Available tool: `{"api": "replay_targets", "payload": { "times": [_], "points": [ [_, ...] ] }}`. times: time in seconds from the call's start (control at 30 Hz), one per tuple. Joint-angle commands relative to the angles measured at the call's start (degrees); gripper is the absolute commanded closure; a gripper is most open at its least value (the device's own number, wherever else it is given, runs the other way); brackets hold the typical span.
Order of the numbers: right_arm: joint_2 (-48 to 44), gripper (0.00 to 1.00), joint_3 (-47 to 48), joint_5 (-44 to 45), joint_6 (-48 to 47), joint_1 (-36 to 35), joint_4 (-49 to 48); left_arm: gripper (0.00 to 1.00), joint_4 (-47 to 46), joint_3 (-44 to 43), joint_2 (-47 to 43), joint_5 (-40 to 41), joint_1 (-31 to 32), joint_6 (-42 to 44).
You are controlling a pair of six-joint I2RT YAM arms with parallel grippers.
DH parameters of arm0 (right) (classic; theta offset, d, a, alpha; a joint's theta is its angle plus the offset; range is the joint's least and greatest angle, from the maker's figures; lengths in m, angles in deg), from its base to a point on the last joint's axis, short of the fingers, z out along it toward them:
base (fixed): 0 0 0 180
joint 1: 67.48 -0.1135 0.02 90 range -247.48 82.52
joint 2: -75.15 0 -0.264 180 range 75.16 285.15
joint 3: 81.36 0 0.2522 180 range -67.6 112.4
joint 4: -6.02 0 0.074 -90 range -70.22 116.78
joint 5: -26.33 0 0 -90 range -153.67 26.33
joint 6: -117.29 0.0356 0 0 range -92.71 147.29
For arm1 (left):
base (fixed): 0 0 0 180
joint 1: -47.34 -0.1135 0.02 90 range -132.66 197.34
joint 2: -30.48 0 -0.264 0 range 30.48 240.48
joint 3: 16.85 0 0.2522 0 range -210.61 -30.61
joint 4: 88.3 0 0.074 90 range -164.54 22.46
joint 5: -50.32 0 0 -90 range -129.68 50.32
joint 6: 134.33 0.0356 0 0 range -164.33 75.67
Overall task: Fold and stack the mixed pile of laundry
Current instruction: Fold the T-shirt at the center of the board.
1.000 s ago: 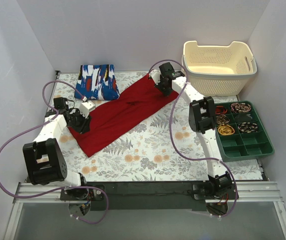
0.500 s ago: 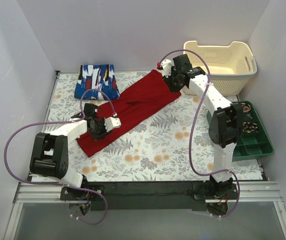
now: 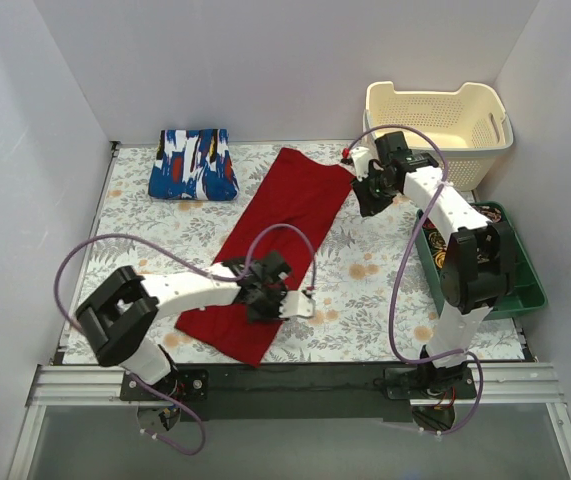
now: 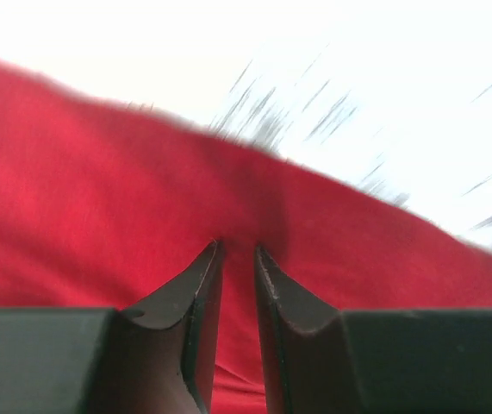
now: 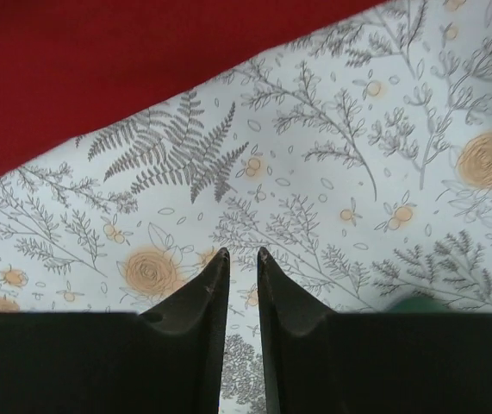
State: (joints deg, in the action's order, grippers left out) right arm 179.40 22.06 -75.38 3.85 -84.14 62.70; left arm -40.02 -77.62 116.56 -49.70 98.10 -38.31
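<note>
Currently folding the red garment, spread diagonally mid-frame on the table: left fingers narrow over its lower end, grip unconfirmed, right fingers narrow and empty off its upper-right corner; next move likely requires pinching an edge.

bright even light, soft shadows, left wrist view motion-blurred, blown white above red cloth
</note>
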Motion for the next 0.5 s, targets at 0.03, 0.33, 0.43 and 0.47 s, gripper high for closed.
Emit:
{"api": "replay_targets", "payload": {
  "times": [0.03,0.33,0.43,0.47],
  "points": [
    [-3.79,0.75,-3.62,-6.57,0.85,0.41,0.76,0.77,4.15,-17.04,9.88,-11.22,10.32,-19.89],
    [0.78,0.77,-6.7,-14.13,4.71,-5.29,-1.33,0.69,-0.16,-20.24,-3.54,-24.34,-5.04,-27.56],
    [3.41,0.78,-5.83,-13.44,6.82,-8.63,-5.37,0.7,0.8,-15.94,-9.52,-26.45,-14.18,-25.98],
    [5.16,0.78,-5.3,-13.08,7.87,-9.26,-6.08,0.71,1.33,-14.01,-10.84,-26.8,-16.38,-25.54]
  ]
}}
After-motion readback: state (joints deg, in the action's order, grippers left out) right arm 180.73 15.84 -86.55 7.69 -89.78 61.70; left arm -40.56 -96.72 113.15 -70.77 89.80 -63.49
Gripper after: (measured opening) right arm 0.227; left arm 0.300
